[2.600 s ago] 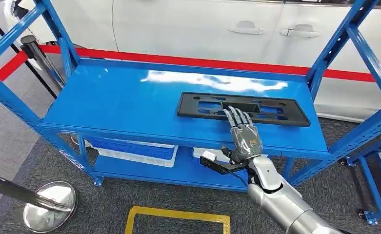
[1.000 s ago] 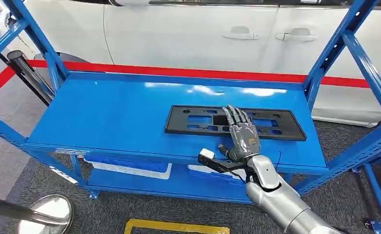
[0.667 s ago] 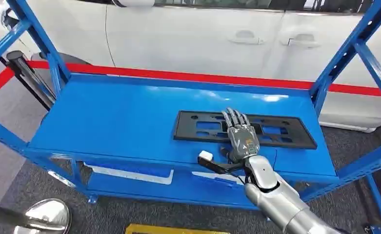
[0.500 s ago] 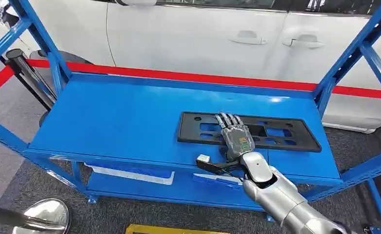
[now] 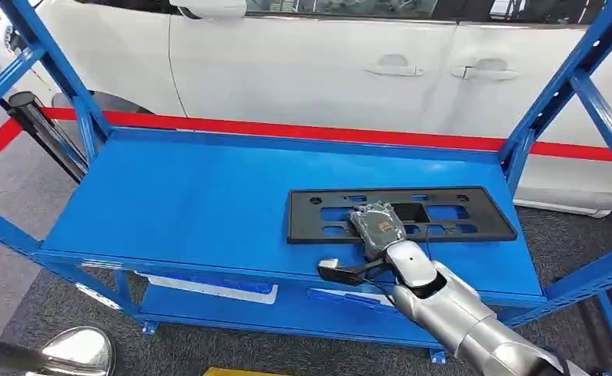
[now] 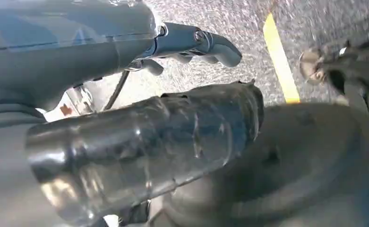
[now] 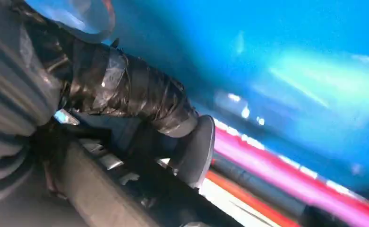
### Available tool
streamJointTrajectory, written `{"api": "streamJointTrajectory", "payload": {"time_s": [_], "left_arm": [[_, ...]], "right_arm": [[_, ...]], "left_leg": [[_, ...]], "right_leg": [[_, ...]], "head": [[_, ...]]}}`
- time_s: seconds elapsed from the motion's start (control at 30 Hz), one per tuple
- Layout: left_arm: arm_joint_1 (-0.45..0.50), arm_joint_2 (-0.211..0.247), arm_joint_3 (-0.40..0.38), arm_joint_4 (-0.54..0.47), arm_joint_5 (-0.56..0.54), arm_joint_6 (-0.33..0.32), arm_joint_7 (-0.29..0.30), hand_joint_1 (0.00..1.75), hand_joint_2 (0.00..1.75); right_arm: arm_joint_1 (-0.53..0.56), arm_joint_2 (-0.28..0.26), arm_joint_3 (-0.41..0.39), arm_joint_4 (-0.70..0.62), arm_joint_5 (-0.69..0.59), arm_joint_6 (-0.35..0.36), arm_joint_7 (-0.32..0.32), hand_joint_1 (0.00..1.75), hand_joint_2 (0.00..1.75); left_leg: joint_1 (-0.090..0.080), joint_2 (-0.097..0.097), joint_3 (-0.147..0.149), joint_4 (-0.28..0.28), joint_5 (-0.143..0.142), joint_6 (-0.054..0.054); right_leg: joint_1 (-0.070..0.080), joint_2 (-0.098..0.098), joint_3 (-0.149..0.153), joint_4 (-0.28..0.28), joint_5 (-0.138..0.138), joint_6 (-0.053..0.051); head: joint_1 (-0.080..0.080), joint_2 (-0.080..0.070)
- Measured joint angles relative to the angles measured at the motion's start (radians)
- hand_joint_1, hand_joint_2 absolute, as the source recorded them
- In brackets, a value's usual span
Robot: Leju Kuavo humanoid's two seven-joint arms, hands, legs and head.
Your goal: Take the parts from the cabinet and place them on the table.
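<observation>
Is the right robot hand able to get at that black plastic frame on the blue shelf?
Probably yes: the right robot hand already lies on the black frame's near edge, with nothing between them on the blue shelf.

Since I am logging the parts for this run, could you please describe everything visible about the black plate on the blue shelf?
The black plate is a long, flat rectangular frame, seemingly matte plastic, with rectangular cutouts and small holes showing blue through them. It lies flat on the blue shelf, toward its right front. The right hand rests on its near long edge, fingers curled down over it.
</observation>
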Motion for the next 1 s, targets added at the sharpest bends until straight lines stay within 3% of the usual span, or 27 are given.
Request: {"api": "streamJointTrajectory", "payload": {"time_s": [0.03, 0.07, 0.13, 0.17, 0.2, 0.23, 0.33, 0.37, 0.43, 0.47, 0.5, 0.53, 0.6, 0.63, 0.67, 0.7, 0.8, 0.83, 0.87, 0.9, 0.97, 1.0], "left_arm": [[0.003, 0.001, 0.0, 0.0, 0.0, 0.0, 0.0, 0.0, 0.0], [0.003, 0.002, 0.0, 0.0, 0.0, 0.0, 0.0, 0.0, 0.0], [0.003, 0.002, 0.0, 0.0, 0.0, 0.0, 0.0, 0.0, 0.0], [0.003, 0.001, 0.0, 0.0, 0.0, 0.0, -0.001, 0.0, 0.0], [0.001, 0.001, 0.002, 0.0, 0.002, -0.002, -0.001, 0.0, 0.0], [0.002, 0.001, 0.005, 0.0, 0.003, -0.003, -0.005, 0.0, 0.0], [0.004, 0.001, 0.015, 0.0, 0.003, -0.003, -0.007, 0.0, 0.0], [0.004, 0.001, 0.016, 0.0, 0.004, -0.003, -0.008, 0.0, 0.0], [0.003, 0.001, 0.018, 0.0, 0.006, -0.003, -0.013, 0.0, 0.0], [0.003, 0.001, 0.019, 0.0, 0.007, -0.003, -0.013, 0.0, 1.75], [0.003, 0.002, 0.023, 0.0, 0.012, -0.006, -0.019, 0.0, 1.75], [0.003, 0.002, 0.028, 0.0, 0.017, -0.012, -0.028, 0.0, 1.75], [0.003, 0.001, 0.04, 0.0, 0.024, -0.021, -0.042, 0.0, 1.75], [0.003, 0.0, 0.042, 0.0, 0.024, -0.025, -0.045, 0.0, 1.75], [0.003, -0.001, 0.042, 0.0, 0.024, -0.028, -0.048, 0.0, 1.75], [0.0, -0.002, 0.043, 0.0, 0.024, -0.031, -0.049, 0.0, 1.75], [-0.001, -0.002, 0.048, 0.0, 0.023, -0.022, -0.048, 0.0, 1.75], [-0.001, -0.002, 0.048, 0.0, 0.023, -0.013, -0.047, 0.0, 1.75], [-0.001, -0.002, 0.048, 0.0, 0.023, -0.008, -0.045, 0.0, 1.75], [-0.001, -0.002, 0.048, 0.0, 0.023, -0.005, -0.044, 0.0, 1.75], [-0.001, -0.002, 0.048, 0.0, 0.018, -0.001, -0.041, 0.0, 1.75], [-0.001, -0.002, 0.048, 0.0, 0.015, 0.002, -0.039, 0.0, 1.75]], "right_arm": [[0.001, 0.0, 0.0, 0.002, 0.0, 0.0, 0.0, 1.75, 1.75], [0.001, 0.0, 0.001, 0.003, 0.0, 0.0, 0.0, 1.75, 1.75], [-0.002, 0.0, 0.001, 0.003, 0.0, 0.0, 0.0, 1.75, 1.75], [-0.003, 0.0, 0.001, 0.003, -0.001, 0.0, 0.0, 1.75, 1.75], [-0.005, 0.0, 0.001, 0.004, -0.003, 0.0, 0.001, 1.75, 1.75], [-0.007, -0.002, 0.001, 0.003, -0.008, 0.001, 0.001, 1.75, 1.75], [-0.007, -0.008, 0.003, 0.0, -0.02, 0.003, 0.002, 1.75, 1.75], [-0.007, -0.013, 0.004, -0.004, -0.027, 0.002, 0.002, 1.75, 1.75], [-0.003, -0.019, 0.005, -0.014, -0.04, -0.003, 0.003, 1.75, 1.75], [0.001, -0.024, 0.006, -0.02, -0.047, -0.012, 0.003, 1.75, 1.75], [0.007, -0.025, 0.007, -0.027, -0.059, -0.024, 0.001, 1.75, 1.75], [0.016, -0.03, 0.006, -0.039, -0.077, -0.047, -0.011, 1.75, 1.75], [0.03, -0.044, 0.006, -0.068, -0.112, -0.081, -0.035, 1.75, 1.75], [0.034, -0.05, 0.006, -0.085, -0.128, -0.092, -0.048, 1.75, 1.75], [0.04, -0.058, 0.004, -0.102, -0.142, -0.104, -0.063, 1.75, 1.75], [0.046, -0.064, 0.003, -0.122, -0.156, -0.118, -0.079, 1.75, 1.75], [0.073, -0.09, -0.004, -0.205, -0.205, -0.149, -0.127, 1.75, 1.75], [0.081, -0.1, -0.008, -0.236, -0.214, -0.164, -0.138, 1.75, 1.75], [0.087, -0.111, -0.013, -0.275, -0.217, -0.192, -0.148, 1.75, 1.75], [0.094, -0.122, -0.019, -0.31, -0.216, -0.228, -0.158, 1.75, 1.75], [0.111, -0.149, -0.034, -0.389, -0.225, -0.297, -0.188, 1.75, 1.75], [0.117, -0.16, -0.04, -0.423, -0.229, -0.309, -0.194, 1.75, 1.75]], "left_leg": [[0.004, 0.0, 0.003, -0.015, 0.021, -0.005], [0.008, 0.0, 0.026, -0.071, 0.061, -0.011], [0.017, 0.0, 0.108, -0.25, 0.164, -0.02], [0.015, -0.004, 0.119, -0.284, 0.148, -0.026], [0.008, -0.003, 0.112, -0.29, 0.111, -0.007], [0.007, -0.002, 0.115, -0.285, 0.143, 0.003], [0.01, 0.003, 0.121, -0.293, 0.157, 0.026], [0.009, 0.005, 0.123, -0.295, 0.158, 0.029], [0.006, 0.005, 0.119, -0.295, 0.158, 0.036], [0.004, 0.005, 0.118, -0.295, 0.158, 0.037], [0.002, 0.005, 0.117, -0.294, 0.157, 0.038], [0.001, 0.005, 0.119, -0.294, 0.156, 0.039], [0.0, 0.004, 0.126, -0.294, 0.153, 0.039], [0.0, 0.004, 0.132, -0.294, 0.15, 0.037], [0.001, 0.005, 0.133, -0.295, 0.147, 0.034], [-0.005, 0.005, 0.129, -0.29, 0.144, 0.028], [0.002, 0.006, 0.129, -0.297, 0.147, 0.016], [-0.001, 0.007, 0.129, -0.293, 0.14, 0.009], [0.003, 0.006, 0.122, -0.271, 0.123, 0.008], [0.003, 0.005, 0.099, -0.22, 0.089, 0.008], [0.004, 0.005, 0.021, -0.056, 0.01, 0.003], [0.004, 0.005, -0.008, 0.002, -0.006, 0.001]], "right_leg": [[-0.002, 0.002, 0.0, 0.001, -0.001, 0.001], [-0.006, 0.004, 0.001, 0.004, -0.003, 0.004], [-0.014, 0.007, 0.004, 0.015, -0.011, 0.018], [-0.012, 0.008, 0.003, 0.021, -0.015, 0.026], [-0.011, 0.009, -0.008, 0.03, -0.015, 0.031], [-0.009, 0.009, -0.013, 0.032, -0.018, 0.038], [-0.014, 0.015, -0.011, 0.035, -0.025, 0.056], [-0.017, 0.012, -0.021, 0.064, -0.049, 0.059], [-0.017, 0.01, -0.087, 0.199, -0.121, 0.063], [-0.018, 0.01, -0.128, 0.28, -0.152, 0.064], [-0.018, 0.009, -0.156, 0.332, -0.161, 0.065], [-0.018, 0.009, -0.16, 0.334, -0.144, 0.064], [-0.018, 0.009, -0.107, 0.216, -0.062, 0.056], [-0.016, 0.009, -0.058, 0.113, -0.011, 0.049], [-0.012, 0.008, -0.031, 0.049, -0.003, 0.044], [-0.003, 0.007, -0.024, 0.031, -0.009, 0.042], [0.001, 0.008, -0.026, 0.032, -0.011, 0.039], [-0.011, 0.008, -0.019, 0.017, -0.004, 0.029], [-0.009, 0.007, -0.013, 0.01, -0.001, 0.027], [-0.01, 0.006, -0.012, 0.01, -0.001, 0.017], [-0.006, 0.006, -0.015, 0.011, -0.002, 0.015], [-0.006, 0.006, -0.015, 0.012, -0.002, 0.015]], "head": [[0.0, 0.0], [0.0, 0.0], [0.0, 0.0], [0.0, 0.0], [-0.001, 0.0], [0.0, 0.0], [0.0, 0.0], [0.001, 0.0], [0.0, 0.0], [0.0, 0.0], [0.0, 0.0], [0.0, 0.0], [0.0, 0.0], [0.0, 0.0], [0.0, 0.0], [0.0, 0.0], [0.0, 0.0], [-0.001, 0.0], [0.0, 0.0], [-0.002, 0.0], [-0.001, 0.0], [-0.002, 0.0]]}}
